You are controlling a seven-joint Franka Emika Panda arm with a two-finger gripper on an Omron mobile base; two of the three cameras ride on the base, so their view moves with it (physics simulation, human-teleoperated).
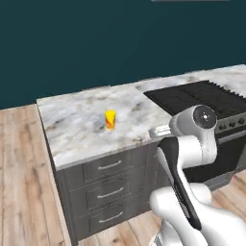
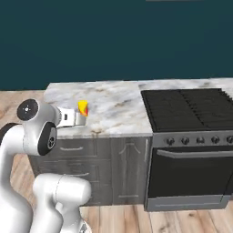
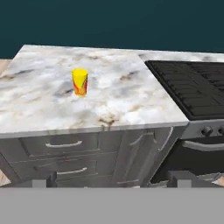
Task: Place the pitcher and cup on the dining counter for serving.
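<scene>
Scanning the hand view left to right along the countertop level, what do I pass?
Bare marble of the dining counter → the cup, standing upright on it → more marble → the black stove set flush against the counter's right end.

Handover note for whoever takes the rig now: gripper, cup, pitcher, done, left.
Gripper: open, empty, held off the counter's front edge, aimed across the top.
Cup: upright on the marble counter, left of the stove. The counter has grey drawers below and no sink.
Pitcher: I can't place it from these views.
Done: cup looks set down, if this is the dining counter.
Left: find the pitcher, bring it and stand it near the cup.
</scene>
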